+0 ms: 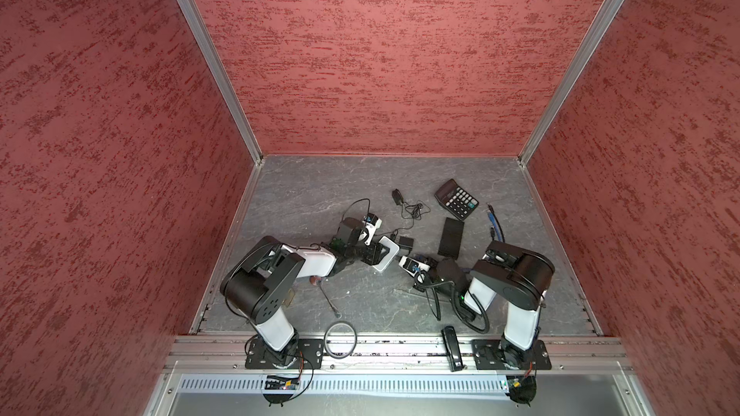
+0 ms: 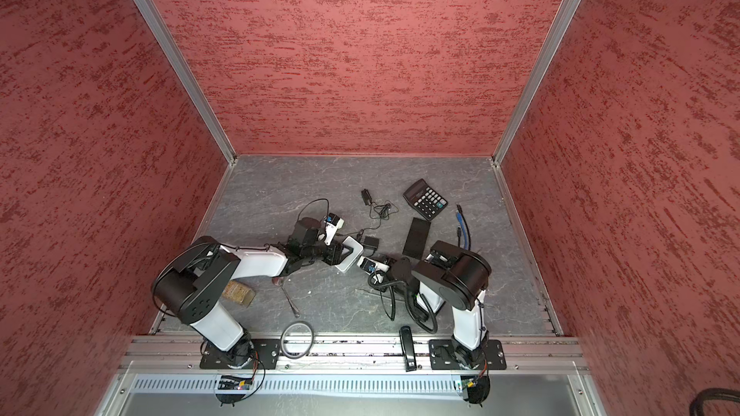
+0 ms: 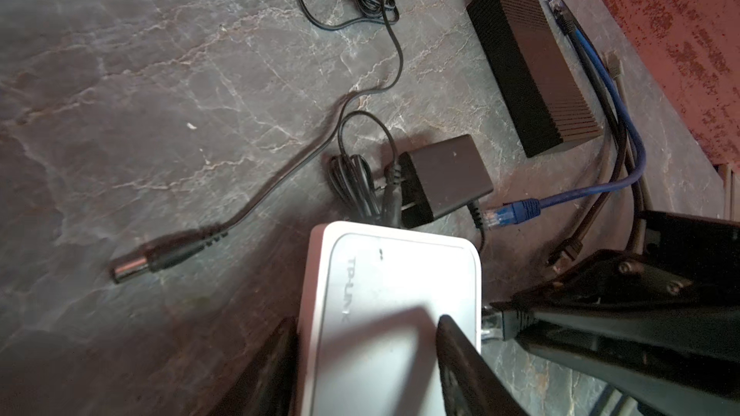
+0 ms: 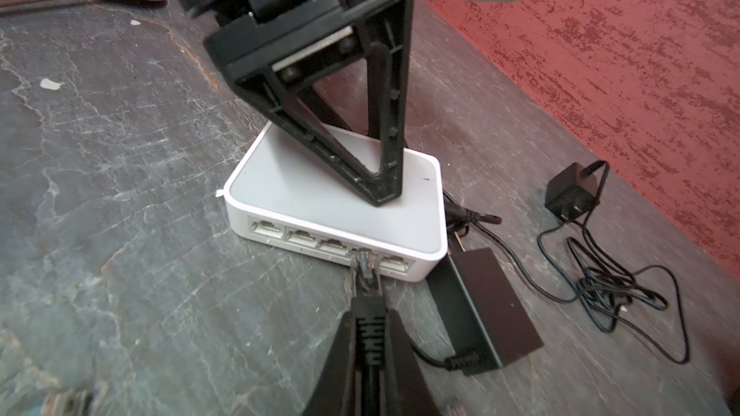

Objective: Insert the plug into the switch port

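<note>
Already at the port's mouth: plug lined up, push not yet made.
The right gripper [image 4: 369, 324] was pinched tight on the black boot of the plug [image 4: 366, 264]. The plug's clear tip sat at the port [image 4: 362, 253] second from one end of the row, its long axis running straight out from the fingers into the port face. The switch [image 4: 304, 190] lay mid-surface [image 1: 304, 194], ports turned to the right arm. The left gripper [image 3: 366, 348] stood half spread over it, one fingertip [image 4: 380, 194] bearing on the white top. I judged that only a straight shove along the plug's own line was wanted.
</note>
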